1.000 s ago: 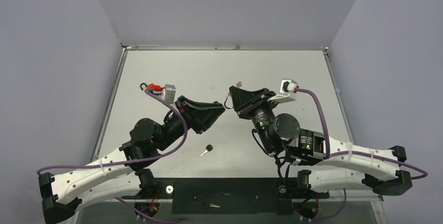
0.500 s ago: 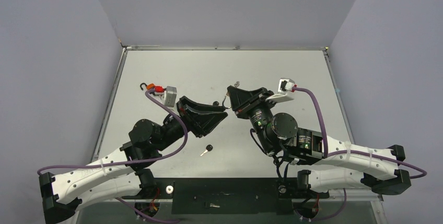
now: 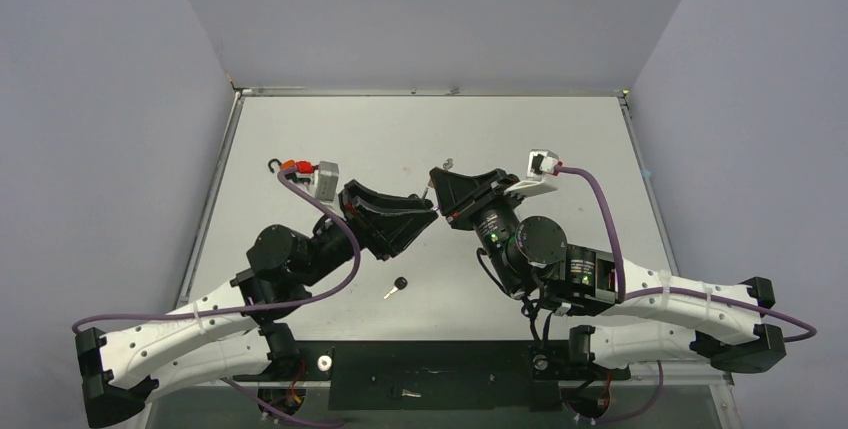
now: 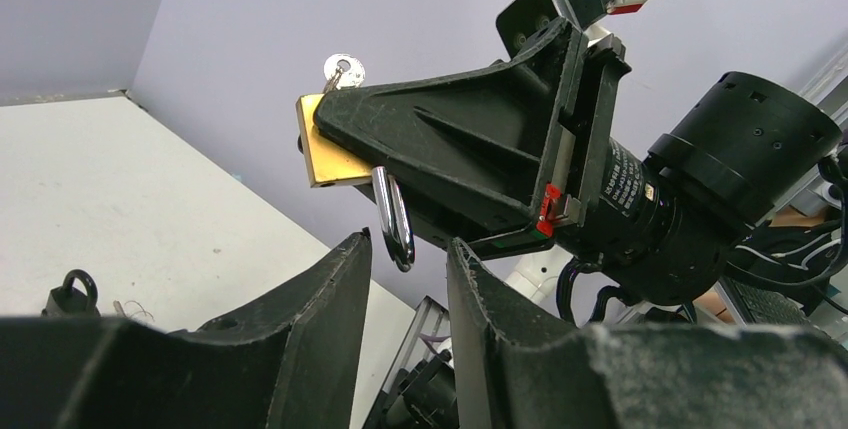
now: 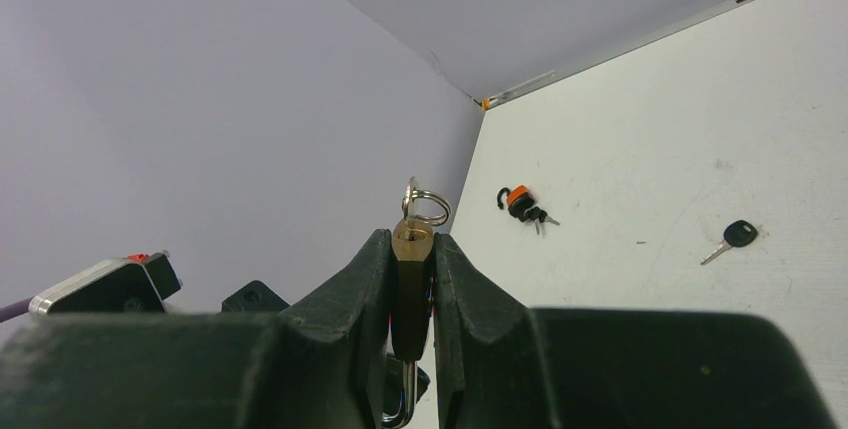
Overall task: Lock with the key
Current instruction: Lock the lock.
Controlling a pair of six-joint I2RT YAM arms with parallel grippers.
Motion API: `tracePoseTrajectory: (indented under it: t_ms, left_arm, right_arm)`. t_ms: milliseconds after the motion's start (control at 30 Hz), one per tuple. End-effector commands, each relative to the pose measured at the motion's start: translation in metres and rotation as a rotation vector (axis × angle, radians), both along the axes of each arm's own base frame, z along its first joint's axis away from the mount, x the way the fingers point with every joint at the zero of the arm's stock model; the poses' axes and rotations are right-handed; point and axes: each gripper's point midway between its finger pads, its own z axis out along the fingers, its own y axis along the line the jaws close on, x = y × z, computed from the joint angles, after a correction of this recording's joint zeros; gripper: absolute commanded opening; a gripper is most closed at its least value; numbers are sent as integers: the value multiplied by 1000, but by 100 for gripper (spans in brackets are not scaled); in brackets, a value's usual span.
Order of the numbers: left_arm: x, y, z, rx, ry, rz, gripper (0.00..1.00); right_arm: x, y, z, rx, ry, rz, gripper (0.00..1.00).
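Note:
My right gripper [image 5: 411, 241] is shut on a brass padlock [image 5: 411, 254], held in the air with its silver shackle [image 5: 405, 401] pointing down. A key with a ring [image 5: 425, 205] sticks out of the padlock's top. In the left wrist view the padlock [image 4: 328, 157] juts from the right gripper's fingers [image 4: 450, 139], and the shackle [image 4: 393, 217] hangs with its tip just between the tips of my open left gripper [image 4: 410, 254], apart from both. In the top view the two grippers meet tip to tip, left [image 3: 428, 213] and right [image 3: 440, 196].
A loose key with a black head [image 3: 397, 286] lies on the table in front of the grippers and another shows in the right wrist view [image 5: 733, 238]. A small orange-and-black padlock with keys [image 5: 518, 202] lies further off. A small black padlock [image 4: 70, 294] lies on the table.
The two grippers have closed in on each other: the left one moved right, the right one moved left with the padlock. The shackle tip now sits between the left fingertips.

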Motion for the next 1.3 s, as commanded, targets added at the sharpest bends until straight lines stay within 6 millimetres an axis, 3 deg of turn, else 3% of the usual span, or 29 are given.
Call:
tracePoseTrajectory:
  t_ms: [0,600,833,933,1033,1067,1100,1133,1167,1200,1233,1267]
  left_arm:
    - [-5,8,38,-80,-65,3,29]
    - [2,11,34,-99,-25,38,0]
    - [8,13,34,-59,8,27,0]
    - [4,10,27,31,18,-47,0]
    - [2,17,28,79,25,-87,0]
    - [3,19,19,121,38,-105,0]
    - [3,22,15,159,45,-125,0]
    - [3,23,12,179,45,-133,0]
    - [3,24,6,214,60,-155,0]
    - [3,25,2,234,62,-162,0]
    - [3,26,-1,261,75,-182,0]
    - [3,27,1,272,64,-190,0]
  right_arm:
    - [-6,1,20,81,-5,33,0]
    - [-12,3,17,77,-16,68,0]
    - [-18,-1,13,37,-53,111,1]
    - [-24,-10,18,19,-94,157,19]
    - [-18,-19,11,13,-122,199,33]
    - [-25,-16,8,31,-128,281,40]
    - [-12,-24,7,38,-130,264,47]
    - [-19,-21,1,57,-123,342,50]
    - [-5,-30,-1,62,-123,315,57]
    - [-12,-27,-6,71,-129,395,59]
    - [0,-36,-8,70,-137,374,64]
    - [-7,-33,-11,70,-153,446,66]
